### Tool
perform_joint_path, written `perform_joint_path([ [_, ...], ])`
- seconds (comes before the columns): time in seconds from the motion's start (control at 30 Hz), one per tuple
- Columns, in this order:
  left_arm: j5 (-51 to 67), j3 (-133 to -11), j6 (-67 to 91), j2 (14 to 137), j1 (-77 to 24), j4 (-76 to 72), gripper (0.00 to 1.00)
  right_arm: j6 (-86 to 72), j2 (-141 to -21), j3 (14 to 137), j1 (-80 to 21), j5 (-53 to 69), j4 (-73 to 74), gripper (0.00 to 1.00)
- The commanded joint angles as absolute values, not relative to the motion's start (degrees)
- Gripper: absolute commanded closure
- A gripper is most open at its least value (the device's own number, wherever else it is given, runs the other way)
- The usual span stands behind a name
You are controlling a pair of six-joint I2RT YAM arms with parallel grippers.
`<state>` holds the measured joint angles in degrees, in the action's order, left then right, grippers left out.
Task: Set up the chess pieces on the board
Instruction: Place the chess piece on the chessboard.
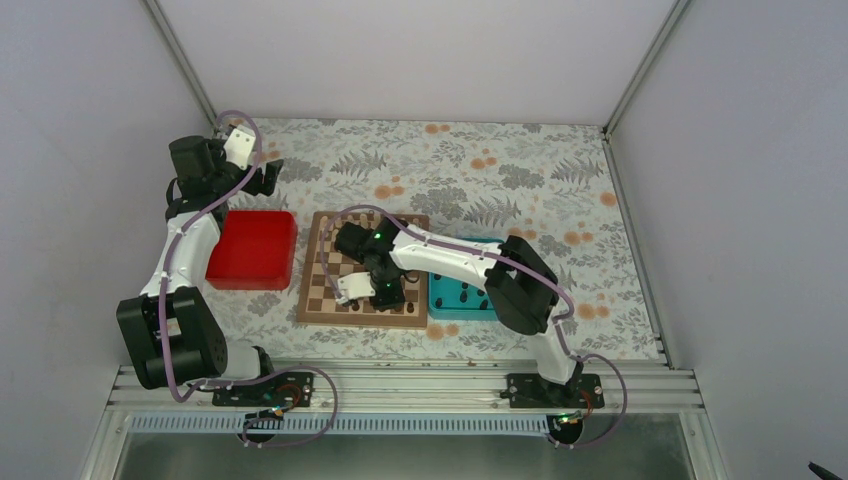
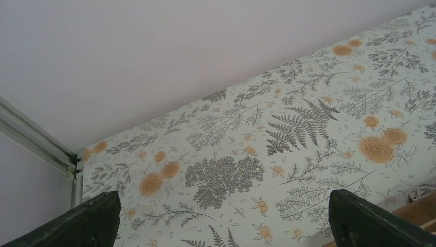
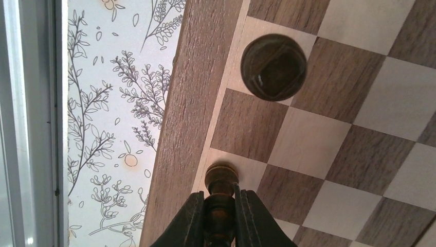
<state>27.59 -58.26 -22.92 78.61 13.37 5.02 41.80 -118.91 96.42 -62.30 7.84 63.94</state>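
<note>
The wooden board (image 1: 330, 290) lies mid-table. My right gripper (image 1: 378, 292) hangs over its near part, shut on a dark turned chess piece (image 3: 221, 180). In the right wrist view the piece's round end is low over a light square of the board (image 3: 329, 139), next to the border, with my right gripper (image 3: 220, 198) clamped round its stem. Another dark piece (image 3: 274, 67) stands two squares along the same edge row. My left gripper (image 1: 266, 176) is raised at the back left, away from the board, open and empty. Its fingers (image 2: 92, 221) frame only the cloth.
A red tray (image 1: 252, 248) sits left of the board. A teal tray (image 1: 462, 292) holding several dark pieces sits right of it, partly under my right arm. The floral cloth (image 1: 480, 170) covers the table. White walls close three sides. A board corner (image 2: 419, 211) shows low right.
</note>
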Motion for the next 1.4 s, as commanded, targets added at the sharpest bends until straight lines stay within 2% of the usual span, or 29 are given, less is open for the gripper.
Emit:
perform_joint_path([
  [0.0,28.1,-58.1,-23.6,78.2,13.6,3.8,0.00,42.1,-120.5,97.9,-62.9,7.8,64.0,0.95],
  [0.27,28.0,-57.9,-23.6,78.7,13.7,3.5,0.00,42.1,-121.0,98.2,-62.8,7.2,64.1,0.94],
  [0.43,28.2,-58.0,-23.6,79.0,13.7,3.4,0.00,42.1,-120.8,98.3,-62.8,7.0,64.2,0.89],
  [0.6,28.4,-58.0,-23.4,79.1,13.7,3.4,0.00,42.2,-119.7,98.3,-62.8,6.9,64.6,0.76],
  [0.73,28.4,-58.0,-23.4,79.1,13.7,3.5,0.00,41.9,-117.2,98.0,-62.4,6.3,64.5,0.61],
  [0.9,28.4,-58.2,-23.4,78.8,13.7,3.7,0.00,41.6,-112.8,98.7,-60.4,6.5,65.7,0.57],
  [1.1,28.4,-58.2,-23.0,78.8,13.7,3.5,0.00,40.9,-105.6,96.9,-49.9,5.8,66.5,0.56],
  [1.37,28.1,-57.9,-22.4,79.1,13.7,2.5,0.00,40.8,-96.0,82.5,-34.8,4.2,61.5,0.57],
])
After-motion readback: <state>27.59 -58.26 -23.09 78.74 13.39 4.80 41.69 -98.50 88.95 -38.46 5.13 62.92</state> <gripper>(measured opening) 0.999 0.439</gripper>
